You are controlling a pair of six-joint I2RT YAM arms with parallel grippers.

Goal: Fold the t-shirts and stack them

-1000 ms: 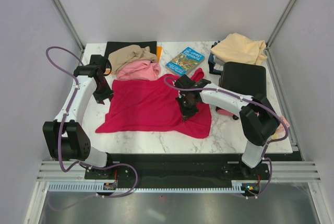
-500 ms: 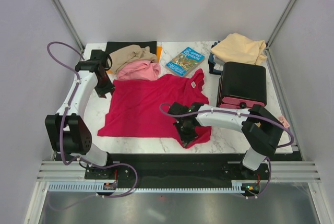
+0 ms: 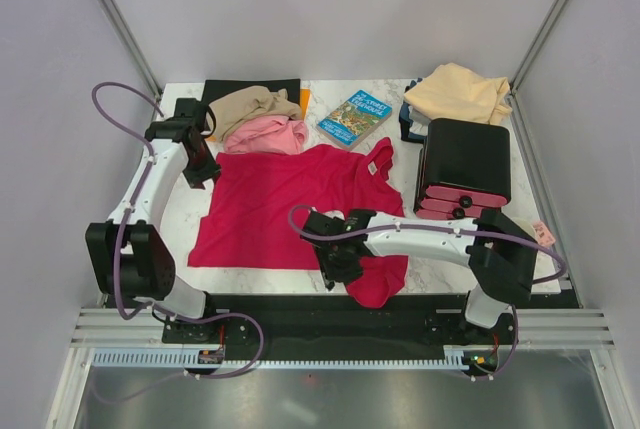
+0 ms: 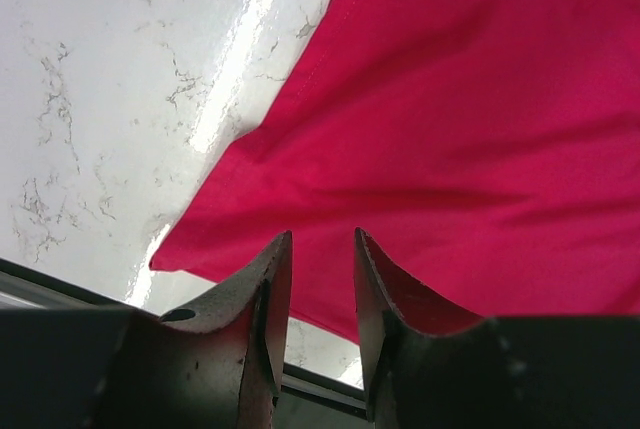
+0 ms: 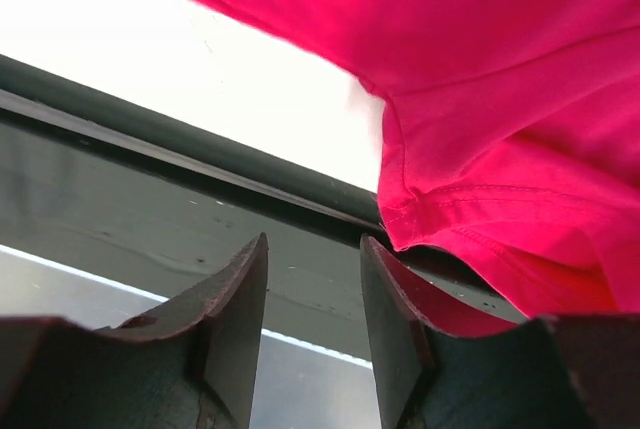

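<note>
A crimson red t-shirt (image 3: pixel 290 204) lies spread flat in the middle of the table, and its near right corner (image 3: pixel 378 287) droops over the front edge. My right gripper (image 3: pixel 328 267) hangs open at that front edge, just left of the drooping corner, with nothing between its fingers (image 5: pixel 315 249); the red cloth (image 5: pixel 490 99) lies to its right. My left gripper (image 3: pixel 203 173) is open above the shirt's far left corner, holding nothing (image 4: pixel 322 249), with red cloth (image 4: pixel 460 119) below. The pink (image 3: pixel 265 134) and tan-brown (image 3: pixel 248 104) shirts are bunched at the back left. A peach-cream shirt (image 3: pixel 460 92) sits at the back right.
A blue book (image 3: pixel 355 116) lies at the back centre, beside a black mat (image 3: pixel 250 86) under the tan shirt. A black box with pink drawers (image 3: pixel 465 164) stands at the right, close to the red shirt's sleeve. The black front rail (image 5: pixel 150 119) runs just past the table edge.
My right gripper dragged the red shirt's near right part toward the front edge, flattening it, then opened and let go. The left gripper drew back slightly toward the far left corner.
</note>
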